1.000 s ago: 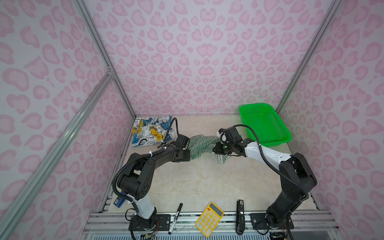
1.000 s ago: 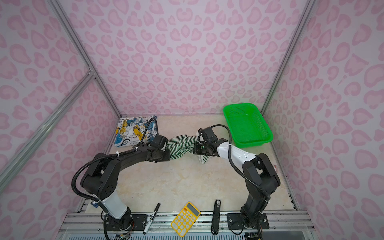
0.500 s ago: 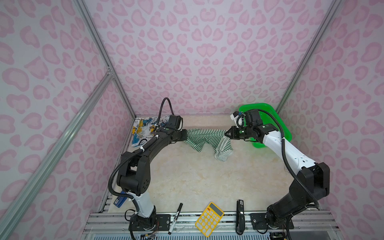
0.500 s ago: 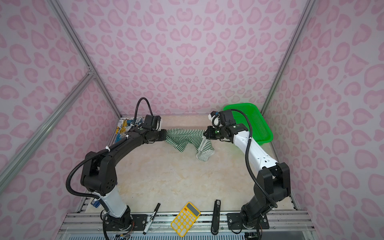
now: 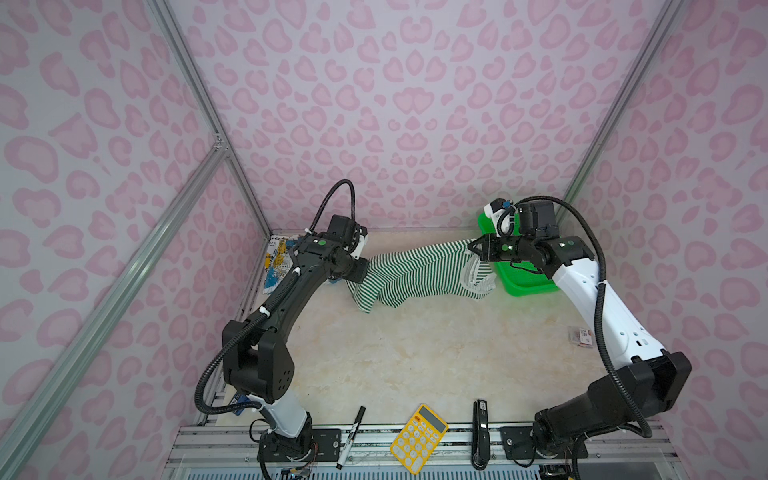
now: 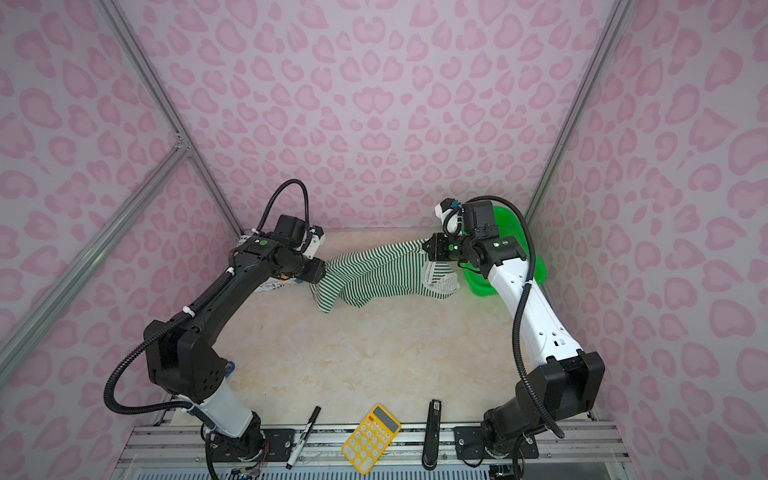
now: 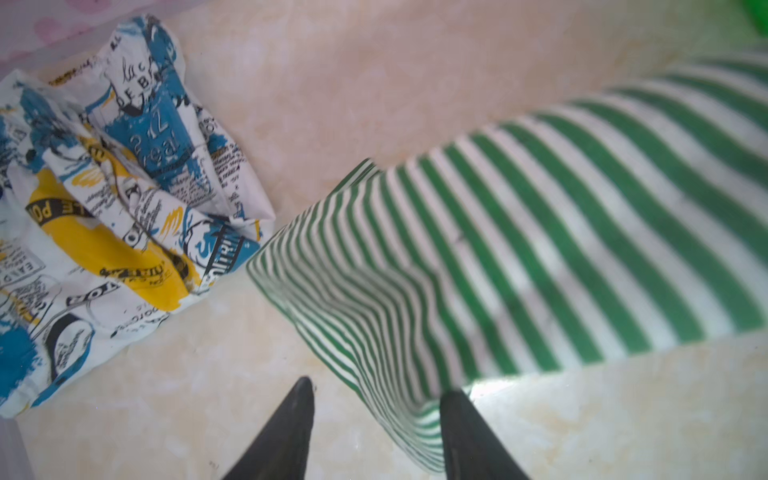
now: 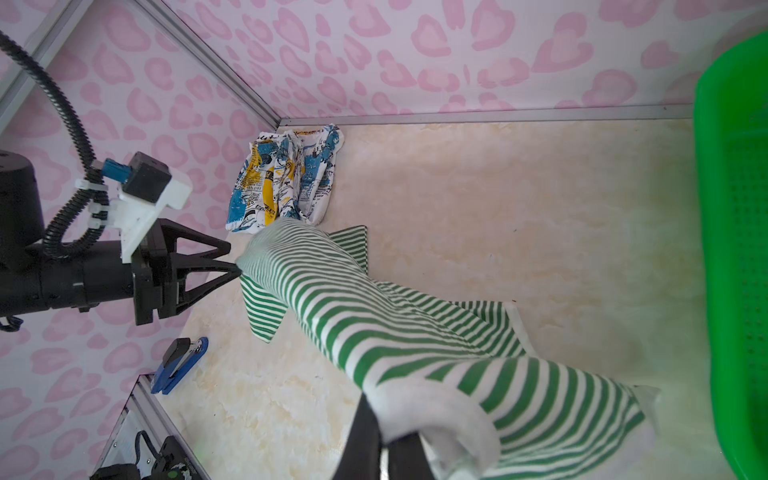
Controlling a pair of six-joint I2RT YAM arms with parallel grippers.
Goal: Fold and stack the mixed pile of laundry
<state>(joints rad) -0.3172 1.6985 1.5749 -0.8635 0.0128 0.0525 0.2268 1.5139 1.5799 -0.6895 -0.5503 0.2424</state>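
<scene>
Jaws of the right gripper (image 8: 384, 436) pinch a white hem of the striped garment (image 5: 415, 274); left gripper (image 7: 376, 388) jaws stand spread at its opposite end, near the printed garment (image 7: 104, 208).

Basket (image 5: 524, 287), calculator (image 5: 419, 438), marker (image 5: 351, 435), stapler (image 8: 179, 365)

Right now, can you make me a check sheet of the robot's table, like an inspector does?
Surface: beige marbled table, no spills seen.
Job's things: striped garment stretched between the arms, middle sagging; printed garment wrinkled in the far left corner.
Clutter: green basket, marker, yellow calculator, black bar, blue stapler.
Grippers: left gripper open at the striped garment's end; right gripper shut on its other end.
Cables: black hoses along both arms, clear of cloth.
Surroundings: pink heart walls, metal posts.
</scene>
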